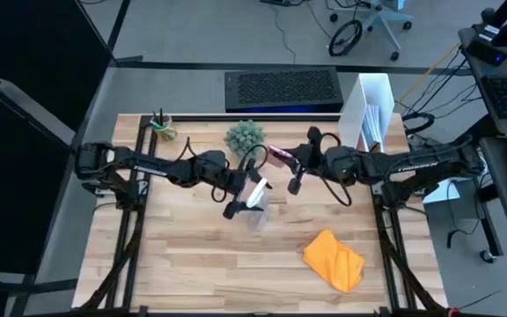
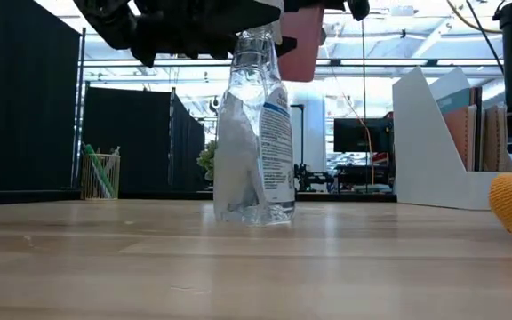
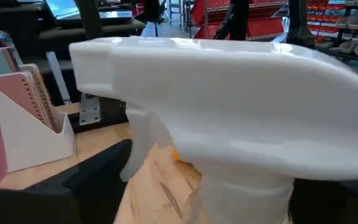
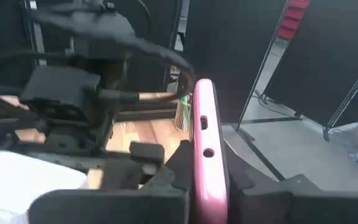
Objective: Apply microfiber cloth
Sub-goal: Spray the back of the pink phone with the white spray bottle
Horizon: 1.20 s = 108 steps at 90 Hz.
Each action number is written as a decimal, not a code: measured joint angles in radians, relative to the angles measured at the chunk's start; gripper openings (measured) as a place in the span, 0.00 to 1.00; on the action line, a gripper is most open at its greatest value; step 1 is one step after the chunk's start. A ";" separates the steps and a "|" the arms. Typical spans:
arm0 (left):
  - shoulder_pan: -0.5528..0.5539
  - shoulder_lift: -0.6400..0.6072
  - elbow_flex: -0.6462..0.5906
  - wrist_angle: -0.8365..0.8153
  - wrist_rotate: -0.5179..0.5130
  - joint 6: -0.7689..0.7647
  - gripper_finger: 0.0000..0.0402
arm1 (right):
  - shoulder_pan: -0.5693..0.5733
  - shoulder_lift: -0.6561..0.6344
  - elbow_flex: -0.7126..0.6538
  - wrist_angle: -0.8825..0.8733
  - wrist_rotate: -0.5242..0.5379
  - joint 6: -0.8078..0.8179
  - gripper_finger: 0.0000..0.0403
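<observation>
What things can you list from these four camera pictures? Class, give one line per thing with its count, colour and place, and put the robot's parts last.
Soft orange-yellow microfiber cloth: one, crumpled, table's near right part, untouched.
Clear plastic spray bottle with white trigger head: one, upright at table centre, head between the left gripper's fingers.
Pink-cased smartphone: one, held on edge in the right gripper above the table.
Small green artificial plant: one, far centre of table.
Wire mesh pen cup: one, far left corner.
White file holder: one, far right, books inside.
Light wooden table: one.
Left gripper: dark, at the bottle's head.
Right gripper: dark, raised right of the bottle.
</observation>
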 joint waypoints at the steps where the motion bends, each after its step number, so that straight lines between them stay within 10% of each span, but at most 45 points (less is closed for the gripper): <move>1: 0.000 0.000 0.000 0.000 0.000 0.001 0.74 | 0.000 0.000 0.000 -0.002 0.000 0.003 0.02; 34: 0.006 -0.013 0.000 -0.012 -0.088 0.016 0.69 | 0.001 0.000 0.000 -0.017 0.000 0.001 0.02; 108: 0.006 -0.119 0.000 -0.104 -0.144 0.063 0.92 | 0.000 0.000 0.000 -0.097 0.034 -0.041 0.02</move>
